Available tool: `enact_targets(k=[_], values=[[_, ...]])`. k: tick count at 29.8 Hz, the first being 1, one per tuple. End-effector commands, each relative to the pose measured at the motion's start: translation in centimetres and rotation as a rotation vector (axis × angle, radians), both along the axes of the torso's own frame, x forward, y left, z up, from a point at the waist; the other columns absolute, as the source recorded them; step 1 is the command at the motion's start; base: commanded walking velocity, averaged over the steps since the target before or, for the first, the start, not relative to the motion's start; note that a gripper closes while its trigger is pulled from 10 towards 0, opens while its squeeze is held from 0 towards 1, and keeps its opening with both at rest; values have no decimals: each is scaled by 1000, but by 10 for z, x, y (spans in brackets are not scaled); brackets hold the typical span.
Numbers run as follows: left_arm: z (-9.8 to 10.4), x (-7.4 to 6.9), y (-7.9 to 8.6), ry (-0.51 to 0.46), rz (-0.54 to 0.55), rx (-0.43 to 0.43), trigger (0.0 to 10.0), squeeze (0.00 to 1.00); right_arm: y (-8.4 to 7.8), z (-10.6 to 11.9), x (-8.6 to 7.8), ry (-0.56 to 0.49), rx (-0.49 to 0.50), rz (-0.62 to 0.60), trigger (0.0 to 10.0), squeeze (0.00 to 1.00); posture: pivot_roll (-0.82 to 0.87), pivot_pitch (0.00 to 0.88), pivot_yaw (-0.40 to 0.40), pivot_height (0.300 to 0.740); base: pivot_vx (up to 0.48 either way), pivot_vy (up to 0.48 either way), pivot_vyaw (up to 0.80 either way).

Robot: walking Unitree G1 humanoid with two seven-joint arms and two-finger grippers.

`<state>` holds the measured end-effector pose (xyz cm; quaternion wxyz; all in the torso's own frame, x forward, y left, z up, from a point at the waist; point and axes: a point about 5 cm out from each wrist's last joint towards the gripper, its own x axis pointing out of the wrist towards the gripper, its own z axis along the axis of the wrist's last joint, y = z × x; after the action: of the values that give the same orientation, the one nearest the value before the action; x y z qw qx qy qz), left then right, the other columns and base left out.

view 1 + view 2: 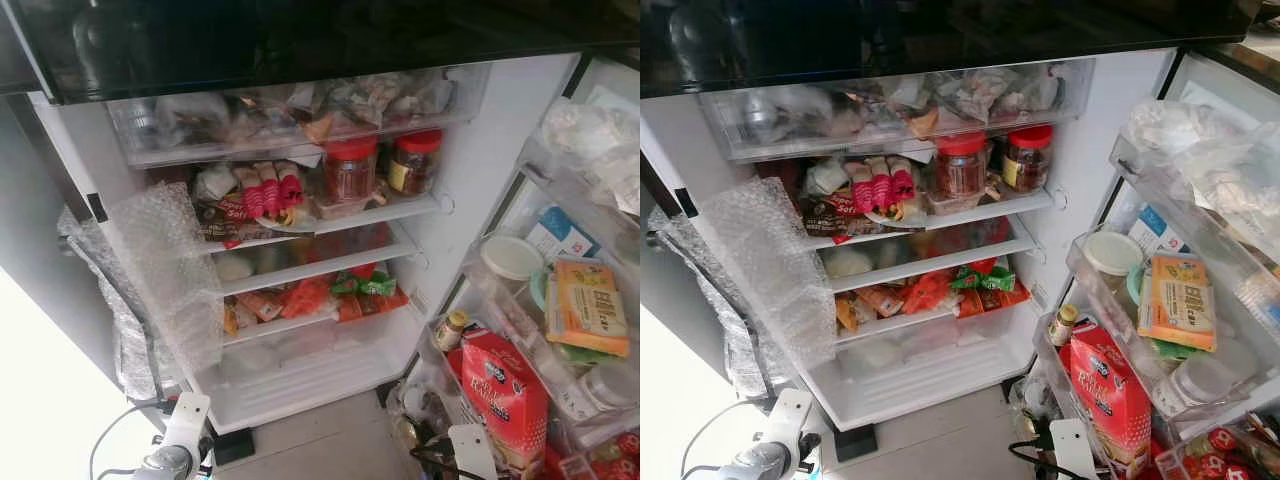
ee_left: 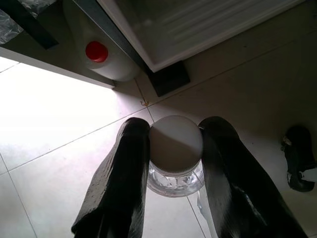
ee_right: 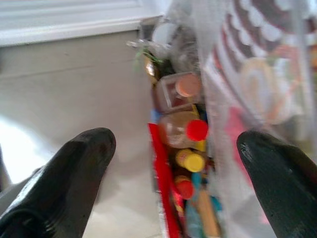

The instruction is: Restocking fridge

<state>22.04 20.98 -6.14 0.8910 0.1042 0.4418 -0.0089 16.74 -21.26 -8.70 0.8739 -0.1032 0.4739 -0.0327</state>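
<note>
- Left wrist view looks along the left gripper (image 2: 174, 163), whose two black fingers (image 2: 121, 178) are closed against the sides of a white-lidded clear jar (image 2: 175, 148); the lid sits squeezed between them, the glass body just beyond, and the jar hangs above the tiled floor (image 2: 59, 124).
- Near that hand, a plastic jug with a red cap (image 2: 97, 51) stands in the shade beside the foot of the fridge (image 2: 198, 25); the dark right gripper shows off to one side.
- Right gripper (image 3: 178, 173) has its fingers spread wide and holds nothing; between them show crowded bottles and jars with red and yellow caps (image 3: 190, 144) low in the door, somewhat blurred.
- Head views show the fridge open; its upper shelves (image 1: 330, 262) are packed with packets, two red-lidded jars (image 1: 351, 170) on the upper shelf, bubble wrap (image 1: 165, 260) hanging at the left edge; the door bins (image 1: 1120, 300) hold a red bag (image 1: 1105, 395) and a yellow box (image 1: 1177, 300).
- Risk, as a judgement: the grip is mostly on the smooth lid, so the jar could slip or twist free and break on the tiles when lifted; free room on the upper shelves looks scarce, so pushing it in there may topple neighbours; the bubble wrap could snag the arm.
</note>
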Motion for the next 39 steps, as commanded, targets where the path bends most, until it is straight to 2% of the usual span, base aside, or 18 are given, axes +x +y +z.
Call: enact_targets(k=[1, 5, 20, 30, 32, 35, 36, 39], values=[[0, -1, 2, -6, 11, -1, 10000, 0, -4, 0, -2, 9, -48, 0, 10000, 0, -122, 16, -38, 740, 0, 0, 0], [0, 0, 2, -9, 12, -4, 10000, 0, -6, 1, -2, 8, -100, -8, 10000, 0, -122, 15, -38, 740, 0, 0, 0], [0, -1, 2, -8, 12, -6, 10000, 0, -6, 0, -2, 18, -135, 7, 10000, 0, -122, 15, -36, 740, 0, 0, 0], [5, 5, 1, -89, -15, 1, 10000, 0, -7, 1, -2, 24, -161, 14, 10000, 0, -122, 21, -39, 740, 0, 0, 0], [7, 8, 1, -110, -45, 42, 10000, 0, -7, 1, -1, 23, -160, 12, 10000, 0, -122, 27, -39, 740, 0, 0, 0], [8, 8, 1, -144, 2, 1, 10000, 0, -8, 1, -1, 22, -164, 12, 10000, 0, -121, 29, -39, 740, 0, 0, 0], [10, 10, 0, -158, -20, 22, 10000, 0, -8, 1, -1, 25, -164, 15, 10000, 0, -116, 30, -40, 740, 0, 0, 0], [12, 12, -1, -192, -27, 15, 10000, 0, -8, 1, -1, 28, -168, 16, 10000, 0, -117, 32, -42, 740, 0, 0, 0]])
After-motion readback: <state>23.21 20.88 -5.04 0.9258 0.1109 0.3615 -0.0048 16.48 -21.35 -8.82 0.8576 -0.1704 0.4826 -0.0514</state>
